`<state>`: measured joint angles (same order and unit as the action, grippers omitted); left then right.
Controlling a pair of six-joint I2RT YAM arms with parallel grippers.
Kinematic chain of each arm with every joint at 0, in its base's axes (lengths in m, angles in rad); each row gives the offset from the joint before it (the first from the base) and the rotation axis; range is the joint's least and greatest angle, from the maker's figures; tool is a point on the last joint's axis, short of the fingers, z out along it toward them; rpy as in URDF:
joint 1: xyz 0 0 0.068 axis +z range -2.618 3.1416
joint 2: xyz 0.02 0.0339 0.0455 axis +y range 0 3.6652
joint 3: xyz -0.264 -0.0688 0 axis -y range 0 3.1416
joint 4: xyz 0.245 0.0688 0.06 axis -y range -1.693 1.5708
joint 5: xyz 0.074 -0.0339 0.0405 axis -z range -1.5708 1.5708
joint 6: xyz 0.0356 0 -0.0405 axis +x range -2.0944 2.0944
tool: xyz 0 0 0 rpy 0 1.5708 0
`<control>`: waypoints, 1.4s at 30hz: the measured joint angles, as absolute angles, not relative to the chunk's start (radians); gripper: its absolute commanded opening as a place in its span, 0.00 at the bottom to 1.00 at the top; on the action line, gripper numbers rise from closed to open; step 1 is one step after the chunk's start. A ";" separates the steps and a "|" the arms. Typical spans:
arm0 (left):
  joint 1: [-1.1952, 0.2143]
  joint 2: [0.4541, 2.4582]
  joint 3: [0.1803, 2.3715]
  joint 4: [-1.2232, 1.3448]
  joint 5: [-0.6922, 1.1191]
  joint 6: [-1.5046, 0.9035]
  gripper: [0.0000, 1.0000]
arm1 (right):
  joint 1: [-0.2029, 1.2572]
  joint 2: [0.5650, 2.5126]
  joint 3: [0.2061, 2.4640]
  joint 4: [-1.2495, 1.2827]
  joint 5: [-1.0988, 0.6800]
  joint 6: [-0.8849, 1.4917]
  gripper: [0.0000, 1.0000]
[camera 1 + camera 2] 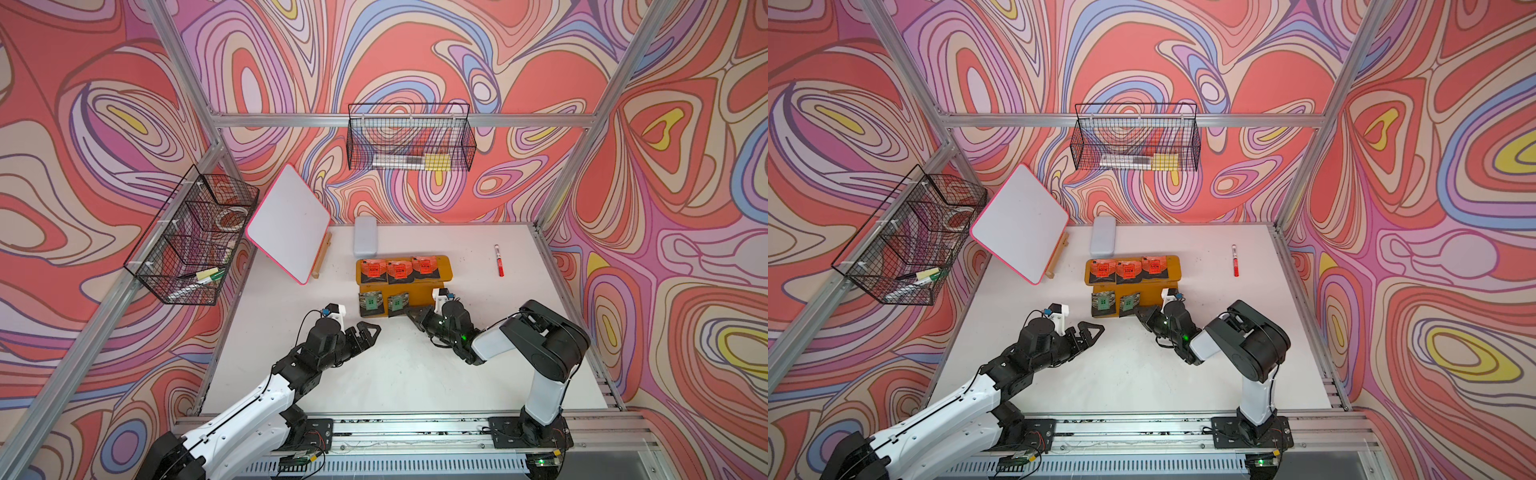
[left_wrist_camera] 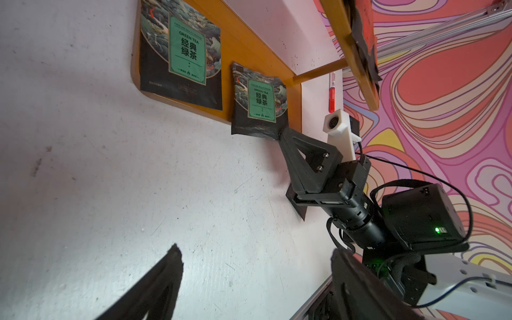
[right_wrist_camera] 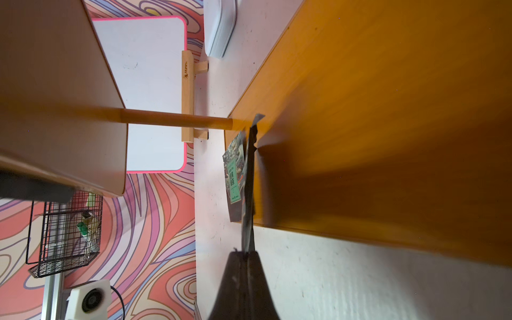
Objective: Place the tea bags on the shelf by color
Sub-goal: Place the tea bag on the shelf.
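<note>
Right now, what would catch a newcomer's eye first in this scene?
The swirling pink, orange and lilac walls all round. Mid-table, a mustard shelf carries three orange-red tea bags on top; the right pincer pinches a green tea bag by its corner at the lower tier.

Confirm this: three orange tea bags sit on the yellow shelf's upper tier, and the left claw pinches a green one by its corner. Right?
No: the right claw pinches that green tea bag by its corner, as the left wrist view shows. The left claw is open, holding nothing. The rest stands.
</note>
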<state>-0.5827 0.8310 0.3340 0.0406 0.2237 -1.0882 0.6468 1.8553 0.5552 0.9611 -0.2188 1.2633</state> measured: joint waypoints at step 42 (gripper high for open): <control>-0.583 0.793 0.334 0.036 0.209 -1.088 0.89 | 0.614 1.936 0.656 0.843 -0.263 1.304 0.09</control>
<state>-0.5827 0.7929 0.3340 0.0357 0.2092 -1.0878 0.6136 1.9362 0.6556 0.8433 -0.2630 1.3037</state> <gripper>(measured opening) 0.885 0.056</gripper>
